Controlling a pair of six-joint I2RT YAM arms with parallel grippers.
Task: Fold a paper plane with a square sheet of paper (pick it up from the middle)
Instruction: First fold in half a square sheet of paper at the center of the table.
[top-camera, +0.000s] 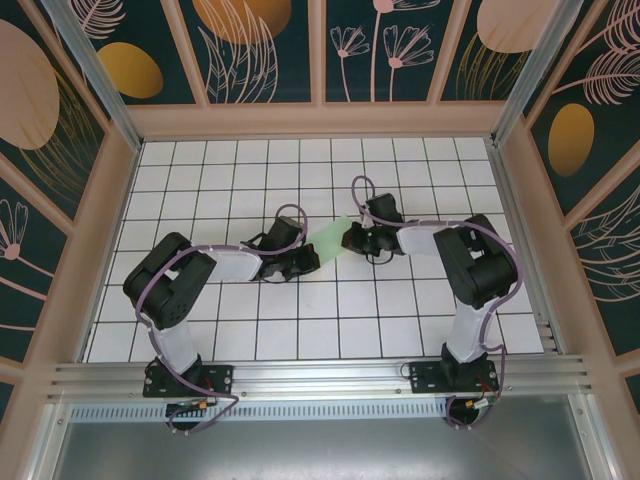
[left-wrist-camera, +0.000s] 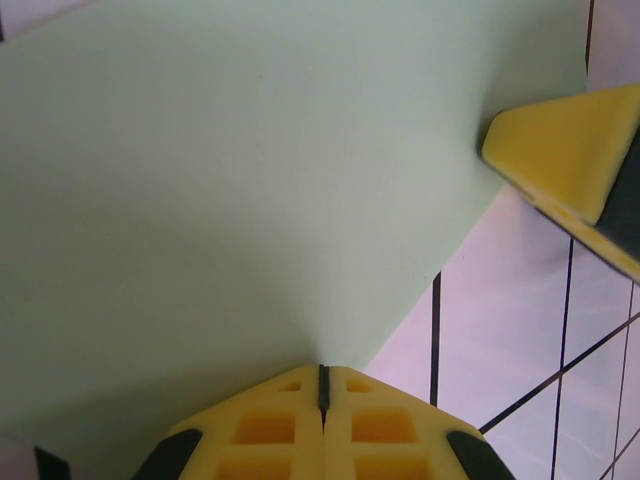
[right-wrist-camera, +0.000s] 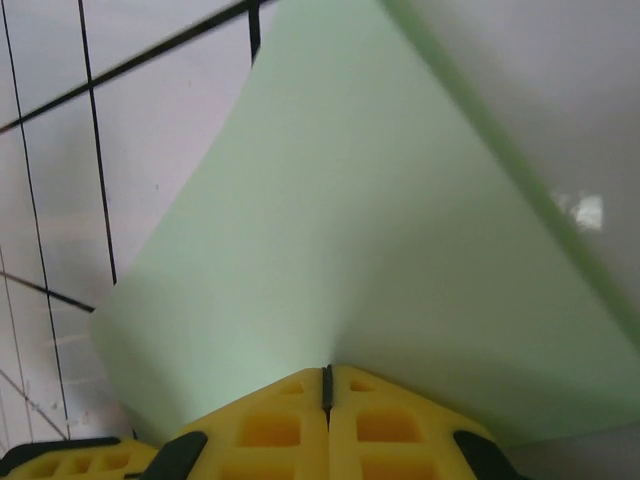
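The square sheet of paper (top-camera: 333, 238), pale mint green, lies between my two grippers on the middle of the grid table. My left gripper (top-camera: 312, 258) is shut on its near-left edge. In the left wrist view the yellow jaws (left-wrist-camera: 322, 385) meet on the paper (left-wrist-camera: 230, 180), and the right gripper's yellow fingertip (left-wrist-camera: 565, 150) shows at upper right. My right gripper (top-camera: 352, 238) is shut on the opposite edge. Its jaws (right-wrist-camera: 326, 385) pinch the paper (right-wrist-camera: 340, 250), which curves upward with a long straight edge running to the right. The paper plane is out of view.
White grid tiles (top-camera: 300, 330) cover the table, framed by wooden walls (top-camera: 320, 120) on three sides. An aluminium rail (top-camera: 320, 378) carries both arm bases along the near edge. Purple cables (top-camera: 365, 190) loop above each wrist.
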